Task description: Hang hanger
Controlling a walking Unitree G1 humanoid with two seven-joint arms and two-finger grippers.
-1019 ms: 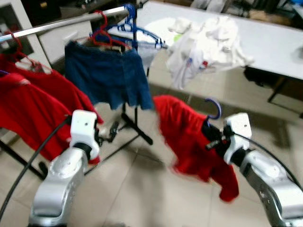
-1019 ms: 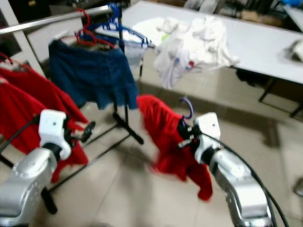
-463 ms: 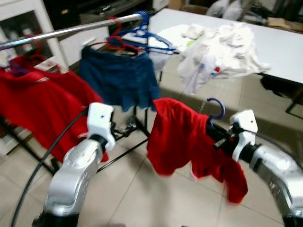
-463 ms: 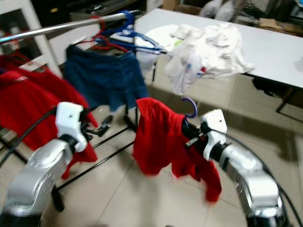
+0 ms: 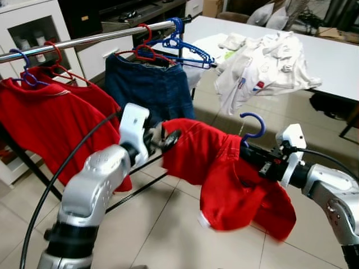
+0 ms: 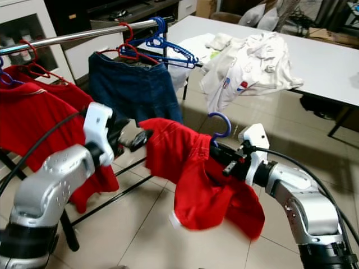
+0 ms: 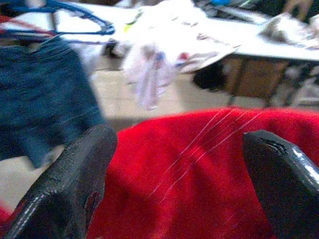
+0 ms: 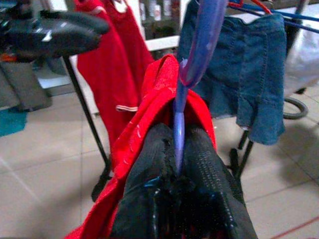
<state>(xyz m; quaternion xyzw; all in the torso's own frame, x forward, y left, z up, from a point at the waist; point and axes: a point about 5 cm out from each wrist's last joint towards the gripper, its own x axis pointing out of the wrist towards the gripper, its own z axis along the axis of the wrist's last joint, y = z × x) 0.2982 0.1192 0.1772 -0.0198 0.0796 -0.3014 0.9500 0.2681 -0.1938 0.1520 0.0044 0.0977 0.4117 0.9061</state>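
Hanging not yet done. Right tool [image 6: 224, 162] is clamped on the neck of the purple hanger [image 5: 253, 124] carrying a red shirt [image 5: 224, 174], held well short of the rail [image 5: 84, 40]. Left tool [image 5: 167, 139], fingers spread wide, is near the shirt's shoulder. Remaining: hook onto rail.

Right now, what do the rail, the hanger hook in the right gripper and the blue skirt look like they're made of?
Rail: probably metal, a shiny silver tube with bright glints.
Hanger hook, clamped by the right gripper: looks like smooth purple-blue plastic with a slight sheen, though coated wire is possible.
Blue skirt: seemingly denim, matte dark blue, woven-looking, with a frayed hem.
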